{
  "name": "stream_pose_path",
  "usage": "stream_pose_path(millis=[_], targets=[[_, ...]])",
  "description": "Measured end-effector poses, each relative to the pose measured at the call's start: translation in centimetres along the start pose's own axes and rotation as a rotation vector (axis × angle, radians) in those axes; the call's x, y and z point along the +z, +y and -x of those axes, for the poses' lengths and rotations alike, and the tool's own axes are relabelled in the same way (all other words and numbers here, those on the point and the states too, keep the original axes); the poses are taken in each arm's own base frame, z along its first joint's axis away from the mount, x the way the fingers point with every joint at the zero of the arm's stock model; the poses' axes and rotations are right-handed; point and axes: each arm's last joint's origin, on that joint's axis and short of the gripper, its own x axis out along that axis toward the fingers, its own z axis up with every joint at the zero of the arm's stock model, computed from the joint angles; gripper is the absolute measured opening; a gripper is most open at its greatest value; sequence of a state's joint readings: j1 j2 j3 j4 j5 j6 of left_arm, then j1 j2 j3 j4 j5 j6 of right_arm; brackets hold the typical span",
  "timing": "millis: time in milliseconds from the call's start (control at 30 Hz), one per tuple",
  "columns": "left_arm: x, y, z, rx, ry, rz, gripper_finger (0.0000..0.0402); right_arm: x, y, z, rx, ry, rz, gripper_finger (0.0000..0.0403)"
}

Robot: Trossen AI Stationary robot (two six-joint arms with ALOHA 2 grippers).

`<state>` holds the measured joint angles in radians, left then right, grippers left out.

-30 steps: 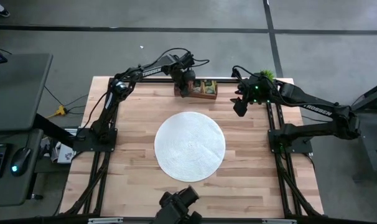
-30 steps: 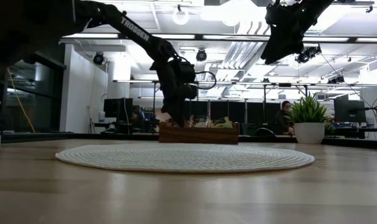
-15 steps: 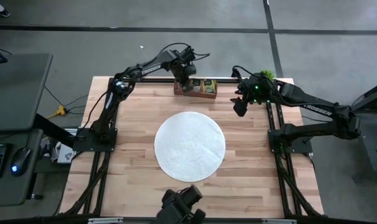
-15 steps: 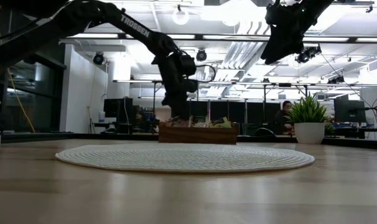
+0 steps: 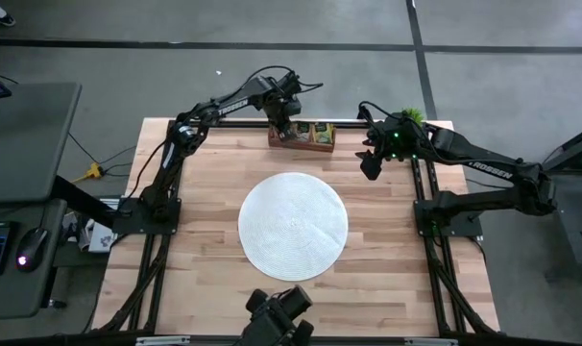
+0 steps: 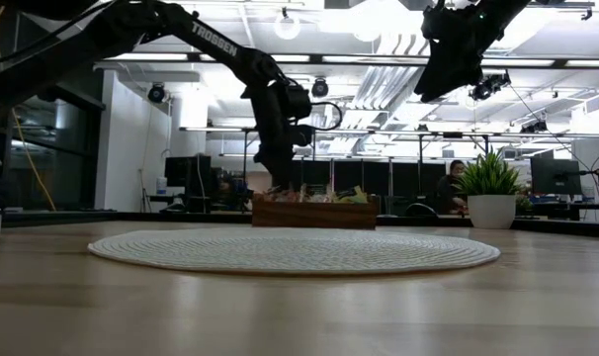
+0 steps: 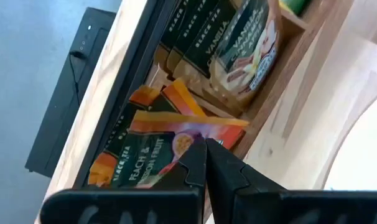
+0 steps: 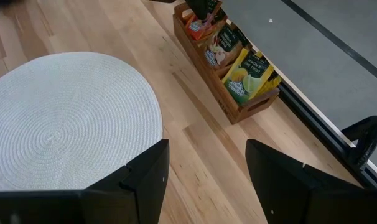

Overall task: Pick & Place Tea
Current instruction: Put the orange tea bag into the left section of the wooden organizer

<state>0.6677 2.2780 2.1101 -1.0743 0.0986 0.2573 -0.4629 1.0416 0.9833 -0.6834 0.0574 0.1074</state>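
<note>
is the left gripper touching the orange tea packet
Touching. In the left wrist view the left gripper has its fingers pinched shut on the orange tea packet's edge, over the wooden tray.

A pale wood table (image 5: pixel 205 183) of butcher-block planks carries a round white woven mat (image 5: pixel 293 226) near its middle. A brown wooden tray (image 5: pixel 304 137) (three compartments, tea packets standing in them) sits at the far edge, apart from the mat. A potted plant (image 6: pixel 491 193) stands by the far right corner. The arm bases are fixed at the left and right edges.
</note>
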Motion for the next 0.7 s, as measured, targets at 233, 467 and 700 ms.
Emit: stream_pose_path(millis=[233, 467, 700], targets=[[-0.18, -0.03, 0.02, 0.004, 0.02, -0.031, 0.0, 0.0, 0.0, 0.0, 0.0, 0.0, 0.0, 0.0208], [-0.35, 0.18, 0.07, 0.079, 0.054, -0.065, 0.0, 0.0, 0.0, 0.0, 0.0, 0.0, -0.001, 0.0208], [-0.6, 0.17, 0.09, 0.093, 0.088, -0.113, 0.0, 0.0, 0.0, 0.0, 0.0, 0.0, -0.001, 0.0208]])
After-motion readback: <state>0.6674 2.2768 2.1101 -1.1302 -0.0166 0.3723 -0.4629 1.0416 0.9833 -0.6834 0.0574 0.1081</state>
